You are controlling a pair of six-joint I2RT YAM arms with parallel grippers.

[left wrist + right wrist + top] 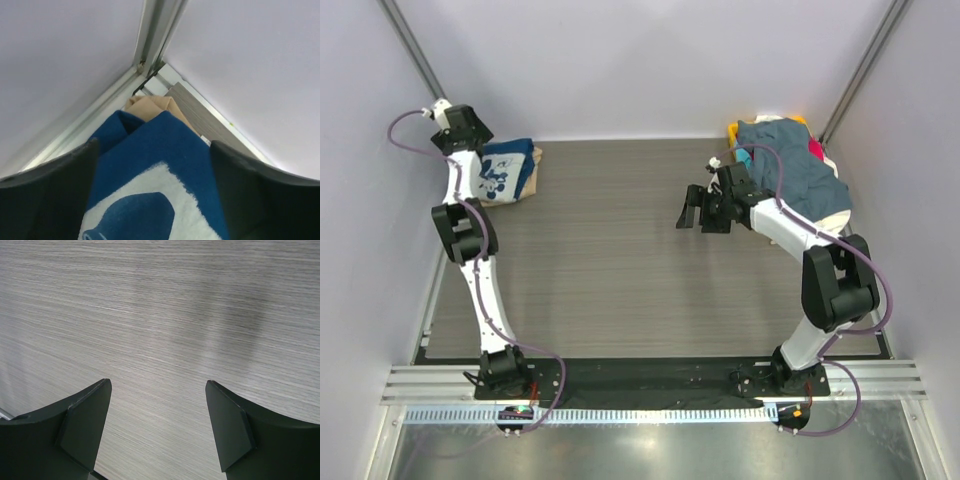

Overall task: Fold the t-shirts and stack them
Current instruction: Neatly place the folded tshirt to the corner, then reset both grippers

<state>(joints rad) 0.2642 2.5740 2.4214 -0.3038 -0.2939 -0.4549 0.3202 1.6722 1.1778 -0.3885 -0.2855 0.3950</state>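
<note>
A folded navy blue t-shirt (506,170) with a white cartoon print lies on a folded tan t-shirt (534,168) at the far left corner. In the left wrist view the navy shirt (165,150) fills the space between my left gripper's (152,200) fingers, with the tan one (150,105) showing beyond it. That gripper is open and holds nothing. A loose pile at the far right has a slate-blue t-shirt (795,170) on top, with yellow (734,130), red (815,150) and white (832,215) cloth at its edges. My right gripper (698,210) is open and empty over bare table (160,315), left of the pile.
Light walls close in the table on the left, back and right, and a metal frame post (155,35) stands in the far left corner. A metal rail (640,385) with both arm bases runs along the near edge.
</note>
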